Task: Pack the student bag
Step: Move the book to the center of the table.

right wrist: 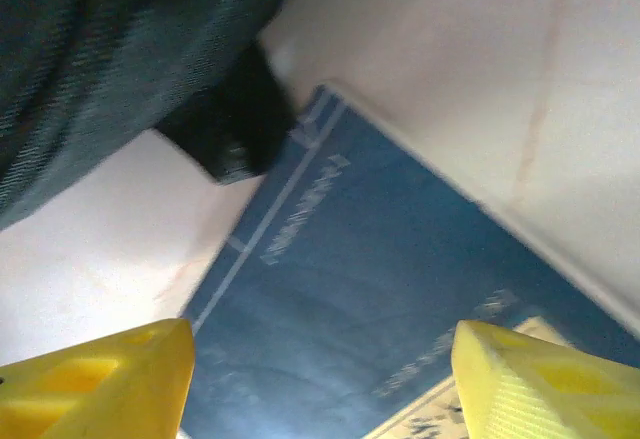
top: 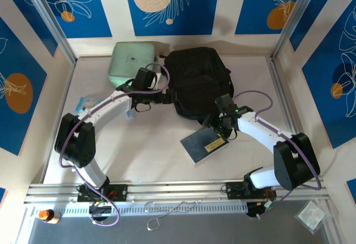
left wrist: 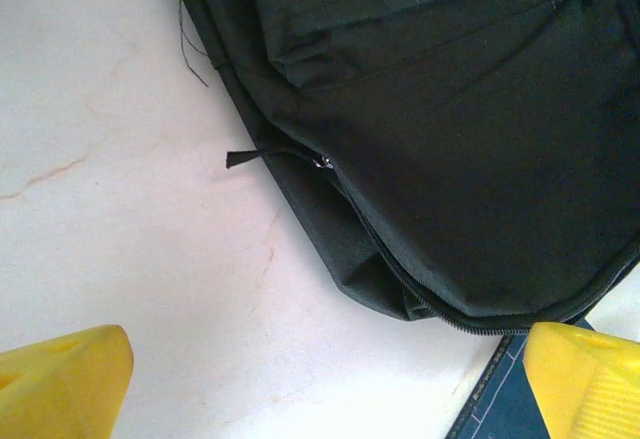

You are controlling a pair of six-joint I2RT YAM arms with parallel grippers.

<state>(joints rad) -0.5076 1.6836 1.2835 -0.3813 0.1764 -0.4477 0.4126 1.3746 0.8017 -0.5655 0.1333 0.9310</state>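
The left end effector [left wrist: 320, 389] is wide open and holds nothing. Its 2 yellow fingers [left wrist: 60, 384] sit far apart, with just the bare white surface [left wrist: 120, 209] in the gap between them. The student bag [left wrist: 450, 109] lies flat on the surface, ahead of this end effector and off to its right. The bag's round edge comes near the fingers but does not touch them. A small black zip pull [left wrist: 245, 157] sticks out from the bag's edge, straight ahead of the end effector. The corner of a dark blue book [left wrist: 495, 409] peeks in right beside the right-hand finger. The right end effector [right wrist: 320, 389] is open too, with a big gap between its 2 fingers, and it has hold of nothing. The book lies flat under this end effector and shows in the gap between the fingers. I cannot tell if the fingers touch the book. The bag is ahead of this end effector and to its left. A black strap end [right wrist: 235, 134] from the bag sits at the book's corner, just ahead of the fingers. Seen from above, the bag lies between the 2 end effectors. A pale green case [top: 132, 60] sits past the left end effector, just beside the bag.
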